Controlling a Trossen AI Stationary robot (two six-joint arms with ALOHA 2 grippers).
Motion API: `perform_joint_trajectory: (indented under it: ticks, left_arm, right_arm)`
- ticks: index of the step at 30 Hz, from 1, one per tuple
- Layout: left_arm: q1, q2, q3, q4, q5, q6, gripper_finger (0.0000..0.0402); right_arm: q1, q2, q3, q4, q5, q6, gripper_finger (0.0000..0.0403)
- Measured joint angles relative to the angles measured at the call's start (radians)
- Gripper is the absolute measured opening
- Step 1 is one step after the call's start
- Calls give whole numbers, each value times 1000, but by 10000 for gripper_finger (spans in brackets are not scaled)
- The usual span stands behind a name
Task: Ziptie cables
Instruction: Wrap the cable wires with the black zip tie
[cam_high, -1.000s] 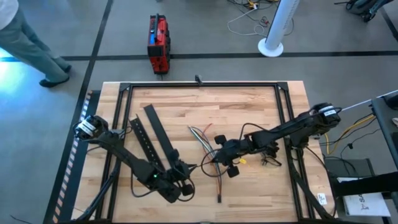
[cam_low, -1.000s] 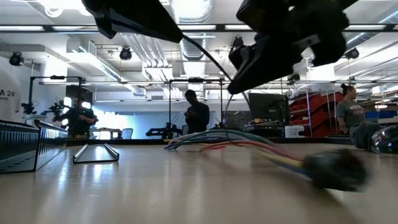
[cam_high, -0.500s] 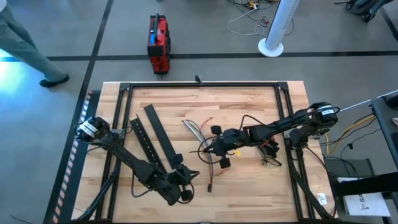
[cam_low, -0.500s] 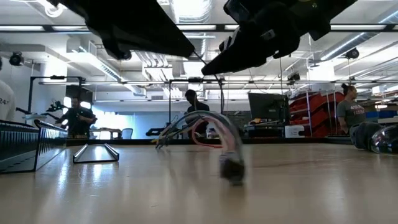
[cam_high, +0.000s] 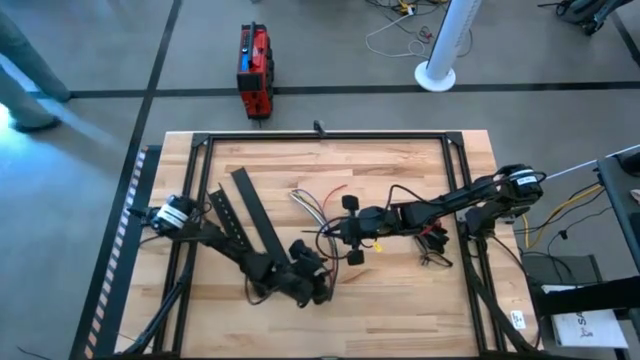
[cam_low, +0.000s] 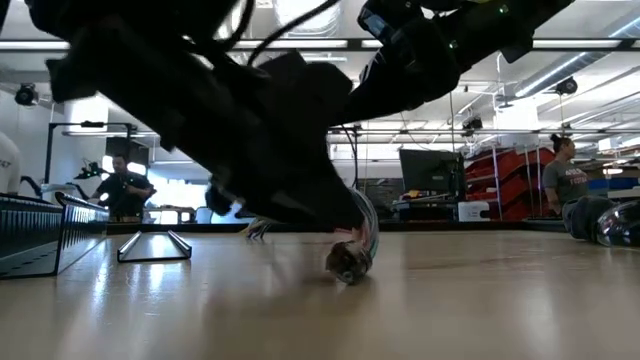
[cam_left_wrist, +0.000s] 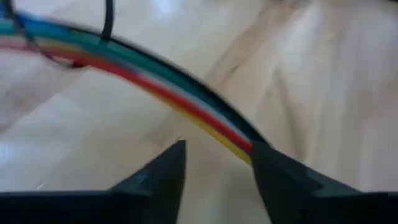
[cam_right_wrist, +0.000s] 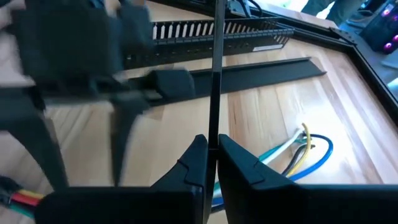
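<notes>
On the wooden table (cam_high: 400, 290) both arms meet near the middle. The left gripper (cam_high: 318, 285) is low over the table, toward the front edge, and its two dark fingers (cam_left_wrist: 163, 175) stand apart with a clear gap between them. In the left wrist view the cables (cam_left_wrist: 155, 84) pass as one flat coloured band just in front of these fingers, and one end of the band goes behind the tip of one finger. I cannot tell if the finger touches the band. The fingers are not clenched on anything.

The right gripper (cam_high: 352, 236) is just beside the left one, a little farther from the front edge. Its jaws are pressed together on a thin black strip (cam_right_wrist: 214, 74) that stands up between the fingertips; I cannot say for sure what the strip is.

The cables (cam_high: 318, 215) lie in the middle of the table, between the two grippers and the black bars (cam_high: 245, 215). Their loose ends spread out toward the back of the table, and in the low view the bundle bends down so that its end (cam_low: 350, 262) rests on the wood under the left arm. The two long black bars lie side by side at the left part of the table. A small tangle of dark wire (cam_high: 432, 255) lies near the right arm.
</notes>
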Motion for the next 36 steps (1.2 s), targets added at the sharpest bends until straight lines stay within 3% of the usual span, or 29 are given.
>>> perform_joint_trajectory:
  ticks: [5,11,19,29,36]
  left_arm:
    - [10,32,6,100,31,6,246]
    - [23,33,6,129,34,7,279]
    - [67,33,6,139,29,-33,277]
    - [115,56,10,160,9,36,280]
    - [112,175,72,229,25,27,224]
  right_arm:
    - [0,0,0,-13,0,0,9]
    - [0,0,0,-20,2,7,9]
    - [0,0,0,-17,3,6,9]
    - [0,0,0,-14,5,6,9]
    - [0,0,0,-15,5,6,9]
